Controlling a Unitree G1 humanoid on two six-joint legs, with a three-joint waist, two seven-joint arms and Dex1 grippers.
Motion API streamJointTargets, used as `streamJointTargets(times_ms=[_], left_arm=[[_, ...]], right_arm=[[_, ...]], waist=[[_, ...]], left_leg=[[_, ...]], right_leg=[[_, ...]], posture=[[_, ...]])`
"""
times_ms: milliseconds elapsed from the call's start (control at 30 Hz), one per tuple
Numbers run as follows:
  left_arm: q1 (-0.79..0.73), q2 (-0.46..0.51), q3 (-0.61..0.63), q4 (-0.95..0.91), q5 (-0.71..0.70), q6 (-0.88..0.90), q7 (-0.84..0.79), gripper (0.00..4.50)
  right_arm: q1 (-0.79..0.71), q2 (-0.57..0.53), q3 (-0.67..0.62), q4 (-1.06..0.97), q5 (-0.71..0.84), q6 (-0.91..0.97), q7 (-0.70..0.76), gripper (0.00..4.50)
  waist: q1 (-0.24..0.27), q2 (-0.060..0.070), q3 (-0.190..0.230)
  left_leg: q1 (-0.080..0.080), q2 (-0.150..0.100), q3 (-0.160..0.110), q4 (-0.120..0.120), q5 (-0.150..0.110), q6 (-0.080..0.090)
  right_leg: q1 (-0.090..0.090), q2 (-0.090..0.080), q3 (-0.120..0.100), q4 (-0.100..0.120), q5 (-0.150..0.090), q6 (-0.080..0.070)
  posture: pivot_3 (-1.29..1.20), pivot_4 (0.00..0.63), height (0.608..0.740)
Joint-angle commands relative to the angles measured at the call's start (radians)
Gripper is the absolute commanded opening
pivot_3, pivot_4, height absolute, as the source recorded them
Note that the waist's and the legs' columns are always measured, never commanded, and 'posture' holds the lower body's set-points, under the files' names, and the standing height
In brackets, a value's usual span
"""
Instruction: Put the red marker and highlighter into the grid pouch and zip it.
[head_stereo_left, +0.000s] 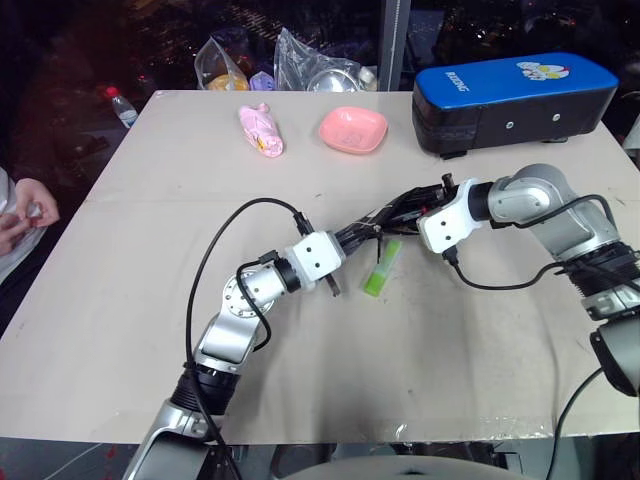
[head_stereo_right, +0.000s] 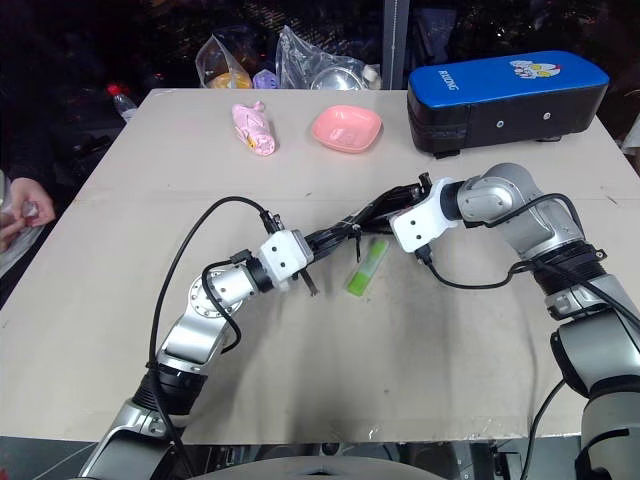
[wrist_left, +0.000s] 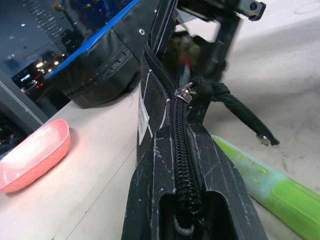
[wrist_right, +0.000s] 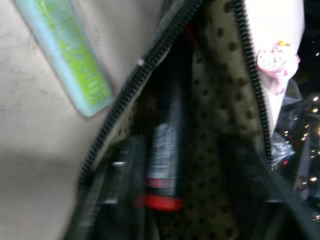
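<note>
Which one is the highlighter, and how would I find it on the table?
Start at the big blue-topped black case at the far right of the beige table. Come toward the robot to where its two grippers meet at the grid pouch. The highlighter lies flat just under them: a short, chunky lime-green stick, the only green thing there.

Both eye views look forward and down from the head over the table (head_stereo_left: 150, 300). Each wrist view sits very close to the grid pouch (wrist_left: 165, 125), and both share the highlighter (wrist_right: 70, 55) beside it.
</note>
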Motion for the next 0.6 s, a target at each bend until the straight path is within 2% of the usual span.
streamJointTargets(times_ms=[33,200,267,400,600], left_arm=[[-0.001,-0.006,0.025,-0.034,0.003,-0.01,0.039,0.0],[0.008,0.001,0.047,-0.02,-0.001,-0.004,0.066,0.0],[0.003,0.006,0.065,-0.005,-0.002,-0.008,0.077,0.0],[-0.021,0.019,0.104,0.014,-0.002,-0.007,0.105,0.0],[-0.009,0.042,0.14,0.0,-0.013,-0.004,0.113,0.0]], right_arm=[[0.046,-0.061,-0.18,-0.23,0.293,0.422,0.156,4.24],[0.147,-0.171,-0.292,-0.52,0.581,0.861,0.292,4.24],[0.222,-0.186,-0.284,-0.596,0.637,0.93,0.319,4.24],[0.275,-0.117,-0.198,-0.572,0.6,0.847,0.341,4.24],[0.144,0.046,-0.043,-0.257,0.457,0.576,0.41,4.24]], waist=[[0.003,0.0,0.0],[0.002,0.0,0.0],[-0.002,0.0,-0.001],[-0.006,0.0,-0.001],[-0.01,0.0,0.0]], left_leg=[[0.0,0.0,-0.001,0.0,0.0,0.0],[-0.001,-0.001,-0.003,0.0,0.0,0.0],[-0.001,0.0,-0.005,0.0,0.0,0.0],[0.001,0.001,-0.003,0.0,0.0,0.0],[0.001,0.0,-0.001,0.0,0.0,0.0]], right_leg=[[0.0,0.0,0.0,0.001,0.0,0.0],[0.0,-0.003,-0.003,0.0,0.0,0.0],[0.001,-0.006,-0.004,0.0,0.0,0.0],[0.001,-0.006,-0.003,0.001,0.0,-0.001],[0.0,-0.001,-0.002,0.001,0.001,-0.001]], posture=[[0.0,0.15,0.726],[0.0,0.15,0.726],[0.0,0.15,0.726],[0.0,0.15,0.726],[0.0,0.15,0.726]])
